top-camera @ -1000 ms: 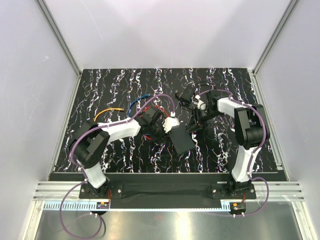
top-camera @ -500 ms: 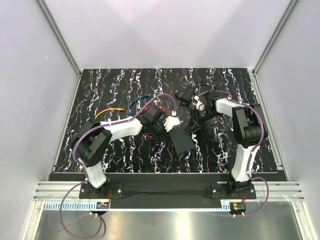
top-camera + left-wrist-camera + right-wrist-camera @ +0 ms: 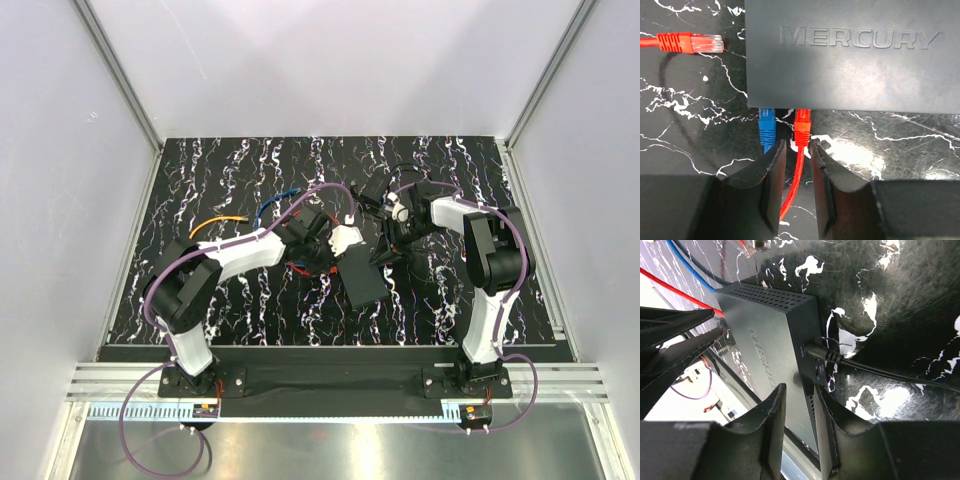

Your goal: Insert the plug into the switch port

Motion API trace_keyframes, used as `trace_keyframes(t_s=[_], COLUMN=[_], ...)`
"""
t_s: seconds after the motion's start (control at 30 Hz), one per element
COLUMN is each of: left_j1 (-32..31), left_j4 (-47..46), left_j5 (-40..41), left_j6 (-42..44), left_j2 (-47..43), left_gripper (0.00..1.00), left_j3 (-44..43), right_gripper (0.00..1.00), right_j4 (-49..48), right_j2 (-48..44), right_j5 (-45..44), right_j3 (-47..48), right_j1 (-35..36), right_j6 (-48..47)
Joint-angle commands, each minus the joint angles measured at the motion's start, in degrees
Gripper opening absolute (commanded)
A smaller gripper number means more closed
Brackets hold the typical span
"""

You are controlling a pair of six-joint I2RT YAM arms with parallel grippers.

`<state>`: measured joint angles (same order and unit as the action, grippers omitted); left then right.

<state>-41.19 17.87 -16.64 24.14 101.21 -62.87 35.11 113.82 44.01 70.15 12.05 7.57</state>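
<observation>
The switch [image 3: 850, 55] is a flat black box marked MERCURY; it lies mid-table in the top view [image 3: 366, 284]. A red plug [image 3: 802, 127] and a blue plug [image 3: 766, 125] both sit in ports in its left edge. My left gripper [image 3: 796, 145] is right behind the red plug. Its jaws stand slightly apart on either side of the red cable and do not press it. My right gripper [image 3: 799, 390] straddles the switch's [image 3: 775, 340] far corner, jaws close on the box beside its black power cord [image 3: 865, 367].
A loose red plug [image 3: 690, 43] lies on the mat beyond the far end of the switch. An orange cable [image 3: 218, 222] and a blue cable [image 3: 275, 203] lie at back left. The two grippers [image 3: 345, 240] [image 3: 385, 255] sit close together over the switch.
My left gripper has shifted a little toward the far side at the switch's edge. The switch and the right arm have stayed put.
</observation>
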Motion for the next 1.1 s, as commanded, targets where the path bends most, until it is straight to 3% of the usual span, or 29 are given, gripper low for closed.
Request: trace_keyframes(t_s=[0.0, 0.5, 0.67, 0.7, 1.07], left_j1=[0.06, -0.03, -0.03, -0.12, -1.97], left_j4=[-0.38, 1.12, 0.68, 0.07, 0.15], left_j5=[0.83, -2.78, -3.66, -3.66, -6.56], left_j6=[1.96, 2.14, 0.47, -0.49, -3.83], left_j2=[-1.02, 4.52, 5.93, 5.67, 5.84], left_gripper=[0.31, 0.31, 0.10, 0.01, 0.00], left_j3=[-1.99, -3.84, -5.59, -5.77, -12.19], right_gripper=[0.35, 0.34, 0.31, 0.31, 0.23], right_j4=[-0.57, -0.66, -1.19, -1.36, -2.42], right_j2=[0.61, 1.58, 1.40, 1.40, 1.40], right_j5=[0.11, 0.72, 0.90, 0.90, -0.68], right_j3=[0.51, 0.60, 0.25, 0.34, 2.62], right_j1=[1.04, 1.22, 2.00, 2.18, 6.58], right_j6=[0.42, 0.95, 0.95, 0.95, 1.66])
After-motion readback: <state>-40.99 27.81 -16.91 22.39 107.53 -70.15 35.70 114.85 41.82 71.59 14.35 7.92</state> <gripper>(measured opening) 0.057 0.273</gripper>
